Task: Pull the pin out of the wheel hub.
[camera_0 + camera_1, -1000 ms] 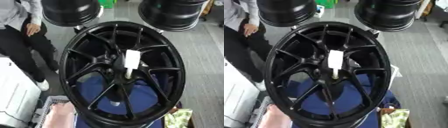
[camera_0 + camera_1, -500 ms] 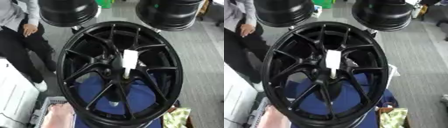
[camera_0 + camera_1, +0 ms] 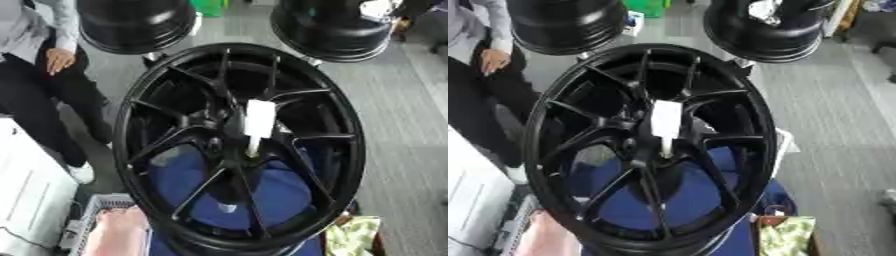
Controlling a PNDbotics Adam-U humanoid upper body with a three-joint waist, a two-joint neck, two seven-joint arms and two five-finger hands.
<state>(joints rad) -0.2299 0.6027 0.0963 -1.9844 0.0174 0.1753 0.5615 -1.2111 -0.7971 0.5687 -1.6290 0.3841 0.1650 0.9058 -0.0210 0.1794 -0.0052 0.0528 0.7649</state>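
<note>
robot body: out of shot in both eye views but for a white part at the top right
left hand: not in shot
right hand: partly in shot, at the top right
arms: not in shot
colours / cables / screws / markings: white on the part in shot, can't tell the rest
</note>
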